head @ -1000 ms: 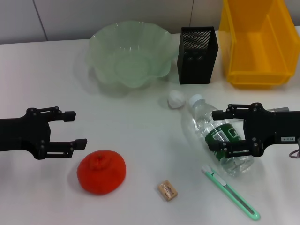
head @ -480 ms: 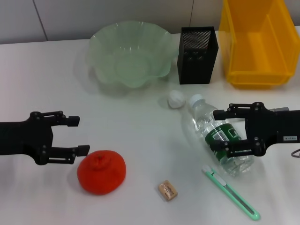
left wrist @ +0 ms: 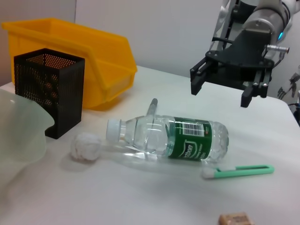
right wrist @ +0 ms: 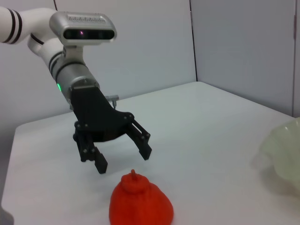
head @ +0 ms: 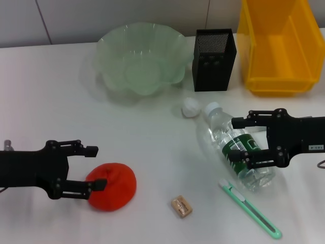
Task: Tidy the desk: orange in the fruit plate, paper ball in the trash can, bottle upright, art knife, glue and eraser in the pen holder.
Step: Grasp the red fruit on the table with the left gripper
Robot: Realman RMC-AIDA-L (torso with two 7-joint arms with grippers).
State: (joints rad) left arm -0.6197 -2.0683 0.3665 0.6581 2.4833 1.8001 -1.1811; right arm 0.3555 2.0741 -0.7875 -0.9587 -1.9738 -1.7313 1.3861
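Note:
The orange [head: 116, 187] lies at the table's front left. My left gripper [head: 97, 167] is open, its fingertips reaching the orange's left side; the right wrist view shows that gripper [right wrist: 123, 156] just behind the orange [right wrist: 140, 204]. The clear bottle [head: 233, 148] with a green label lies on its side at the right. Over its middle hovers my open right gripper [head: 234, 140], which the left wrist view shows raised above the bottle [left wrist: 168, 140]. A paper ball [head: 191, 107] rests by the cap. The eraser [head: 182, 207] and the green art knife [head: 250, 209] lie near the front. The glue is out of view.
At the back stand a pale green fruit plate [head: 109, 43], a black mesh pen holder [head: 215, 60] and a yellow trash can [head: 277, 76]. The paper ball sits between the pen holder and the bottle cap.
My left gripper has moved right and toward the front, closing in on the orange until its fingers reach it. The right gripper has barely shifted.

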